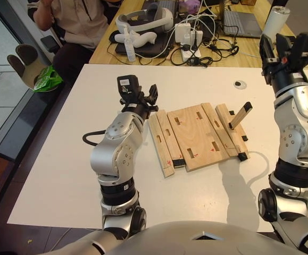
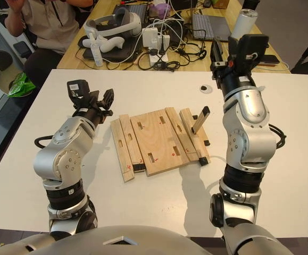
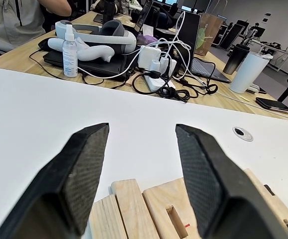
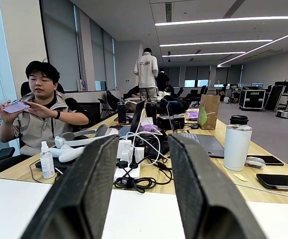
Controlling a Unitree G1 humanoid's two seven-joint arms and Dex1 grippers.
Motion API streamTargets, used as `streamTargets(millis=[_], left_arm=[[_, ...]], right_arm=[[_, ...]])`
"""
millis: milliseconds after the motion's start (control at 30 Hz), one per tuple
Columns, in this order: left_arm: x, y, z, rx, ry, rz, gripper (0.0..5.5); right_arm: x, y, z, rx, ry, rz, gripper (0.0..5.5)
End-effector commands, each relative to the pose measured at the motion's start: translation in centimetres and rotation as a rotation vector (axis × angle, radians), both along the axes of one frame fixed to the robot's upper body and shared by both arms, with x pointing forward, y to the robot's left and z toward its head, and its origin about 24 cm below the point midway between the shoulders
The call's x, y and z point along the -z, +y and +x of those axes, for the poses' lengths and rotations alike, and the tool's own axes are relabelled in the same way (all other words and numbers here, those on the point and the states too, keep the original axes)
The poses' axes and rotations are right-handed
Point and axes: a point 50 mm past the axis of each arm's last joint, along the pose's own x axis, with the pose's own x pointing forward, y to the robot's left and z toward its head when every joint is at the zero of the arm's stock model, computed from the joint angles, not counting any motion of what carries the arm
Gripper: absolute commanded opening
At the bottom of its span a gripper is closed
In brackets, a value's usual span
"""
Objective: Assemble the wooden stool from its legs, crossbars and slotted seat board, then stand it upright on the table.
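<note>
Left eye: board [image 1: 196, 137] flat at mid-table [image 1: 58, 159], slots up. Left strips [image 1: 164, 142] and right strips [image 1: 223, 127] lie against its long sides. Stick [image 1: 241, 115] stands tilted on rightmost strip. Left gripper [image 1: 140, 98] raised, just beside far ends of left strips, spread, empty. Right gripper [image 1: 275, 50] raised over far right edge, spread, empty.
Left wrist: fingers [image 3: 81, 174] wide apart, nothing between them, strip ends below.
Right wrist: fingers [image 4: 81, 199] apart, touching nothing.

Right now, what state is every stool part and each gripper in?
Seat board, flat on the table, slots up.
Left bars, lying flat beside the board.
Right bars, lying flat beside the board.
Upright piece, standing tilted, lower end on a right bar.
Left gripper, open, empty.
Right gripper, open, empty, raised above the table.
</note>
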Motion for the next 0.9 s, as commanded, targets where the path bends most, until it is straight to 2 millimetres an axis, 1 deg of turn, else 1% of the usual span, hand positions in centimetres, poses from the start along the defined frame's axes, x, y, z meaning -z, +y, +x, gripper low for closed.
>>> streamTargets(millis=[33, 133, 200, 233, 300, 333, 400, 433, 500, 567, 600, 633, 667, 733, 800, 900], left_arm=[[0.4, -0.5, -0.5, 0.009, 0.014, -0.018, 2.48], [0.3, -0.4, -0.4, 0.009, 0.007, -0.012, 2.48], [0.2, -0.4, -0.4, 0.008, 0.004, -0.01, 2.48], [0.2, -0.4, -0.4, 0.008, 0.004, -0.01, 2.48], [0.2, -0.4, -0.4, 0.01, 0.003, -0.009, 2.48], [0.2, -0.4, -0.4, 0.013, 0.002, -0.009, 2.48], [0.1, -0.5, -0.4, 0.016, 0.002, -0.008, 2.48], [0.2, -0.5, -0.4, 0.016, 0.003, -0.008, 2.48], [0.2, -0.6, -0.3, 0.022, 0.005, -0.006, 2.48], [0.2, -0.6, -0.3, 0.028, 0.005, -0.005, 2.48], [0.2, -0.6, -0.3, 0.029, 0.006, -0.004, 2.48], [0.2, -0.6, -0.3, 0.029, 0.006, -0.004, 2.48], [0.2, -0.6, -0.3, 0.028, 0.007, -0.004, 2.48], [0.2, -0.6, -0.3, 0.026, 0.006, -0.004, 2.48], [0.1, -0.7, -0.2, 0.024, 0.003, -0.006, 2.48], [-0.1, -0.8, -0.1, 0.023, -0.005, -0.01, 2.48]], right_arm=[[-0.5, 0.6, 0.5, -0.004, -0.003, 0.001, 1.82], [-3.1, 1.1, 0.7, -0.017, -0.084, 0.001, 1.82], [-5.3, 1.5, 0.6, -0.031, -0.148, 0.005, 1.82], [-6.1, 1.6, 0.6, -0.035, -0.169, 0.009, 1.82], [-6.7, 1.7, 0.5, -0.041, -0.187, 0.015, 1.82], [-6.2, 1.6, 0.6, -0.042, -0.171, 0.01, 1.82], [-3.3, 1.1, 0.9, -0.026, -0.075, 0.023, 1.82], [-0.8, 0.7, 1.1, -0.021, 0.014, 0.035, 1.82], [4.7, 0.1, 1.2, -0.013, 0.209, 0.024, 1.82], [8.8, -0.2, 0.9, -0.023, 0.367, 0.017, 1.82], [10.1, -0.3, 0.8, -0.028, 0.415, 0.024, 1.82], [10.8, -0.4, 0.8, -0.026, 0.434, 0.022, 1.82], [11.1, -0.3, 0.8, -0.033, 0.436, 0.023, 1.82], [10.8, 0.0, 0.9, -0.05, 0.409, 0.026, 1.82], [10.0, 0.4, 1.1, -0.069, 0.372, 0.035, 1.82], [7.3, 1.2, 1.3, -0.119, 0.258, 0.045, 1.82]])
